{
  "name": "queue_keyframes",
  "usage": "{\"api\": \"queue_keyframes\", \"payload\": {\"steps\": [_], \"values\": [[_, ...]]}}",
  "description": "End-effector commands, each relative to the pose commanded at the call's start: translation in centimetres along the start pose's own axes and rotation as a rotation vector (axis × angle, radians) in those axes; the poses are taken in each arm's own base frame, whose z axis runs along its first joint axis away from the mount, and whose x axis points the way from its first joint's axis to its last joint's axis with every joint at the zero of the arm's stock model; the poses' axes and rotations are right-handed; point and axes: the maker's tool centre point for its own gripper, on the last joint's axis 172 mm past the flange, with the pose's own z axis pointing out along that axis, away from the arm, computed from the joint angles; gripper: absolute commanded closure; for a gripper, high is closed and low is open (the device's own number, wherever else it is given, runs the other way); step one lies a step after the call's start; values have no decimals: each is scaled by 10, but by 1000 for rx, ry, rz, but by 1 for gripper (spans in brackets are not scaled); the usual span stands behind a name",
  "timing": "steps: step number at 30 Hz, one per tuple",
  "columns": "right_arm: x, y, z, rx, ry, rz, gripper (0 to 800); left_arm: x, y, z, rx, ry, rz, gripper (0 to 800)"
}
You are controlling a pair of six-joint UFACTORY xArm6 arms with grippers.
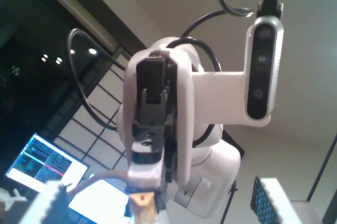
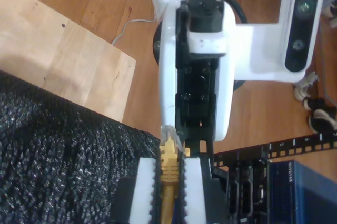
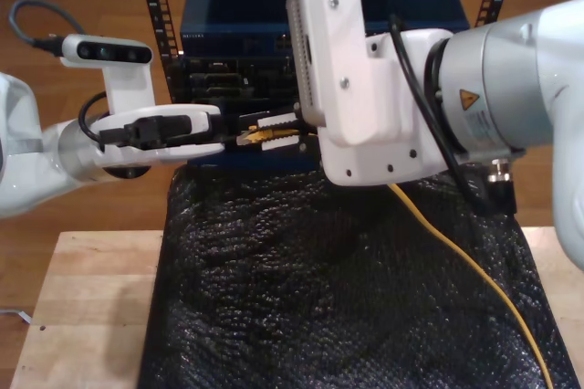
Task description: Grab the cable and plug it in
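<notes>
Blue rack close behind grippers.

Worktop: pale wood, smooth, matt. Mat: black, rough pebbled texture, faint sheen. Cable: yellow-orange plastic sheath, smooth. Arm casings: white glossy plastic. Floor: brown wood, smooth.

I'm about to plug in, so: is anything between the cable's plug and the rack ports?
Yes. The cable clamped in my second pincer has its plug tip right at my first pincer, which faces it. The rack ports lie beside that line.
</notes>
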Motion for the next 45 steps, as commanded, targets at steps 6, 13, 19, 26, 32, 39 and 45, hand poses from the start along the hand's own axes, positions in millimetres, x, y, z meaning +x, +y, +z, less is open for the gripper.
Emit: {"api": "queue_keyframes", "payload": {"steps": [6, 13, 19, 26, 32, 39, 45], "values": [[-6, 0, 8, 20, -12, 34, 799, 5, -16, -5, 95, -11, 28, 1], [-30, -12, 7, 83, -47, 102, 800, 12, -20, -11, 170, -16, 65, 1], [-82, -30, -5, 162, -120, 232, 800, 16, -25, -11, 237, -42, 92, 1], [-135, -40, -27, 190, -197, 412, 800, -4, -49, -28, 411, -161, 70, 1], [-173, -42, -28, 193, -248, 500, 800, -18, -63, -57, 593, -298, 84, 1], [-215, -52, -31, 206, -344, 573, 800, -32, -65, -109, 812, -497, 117, 1], [-248, -53, -39, 187, -488, 581, 799, -55, -56, -136, 906, -664, 95, 1]]}}
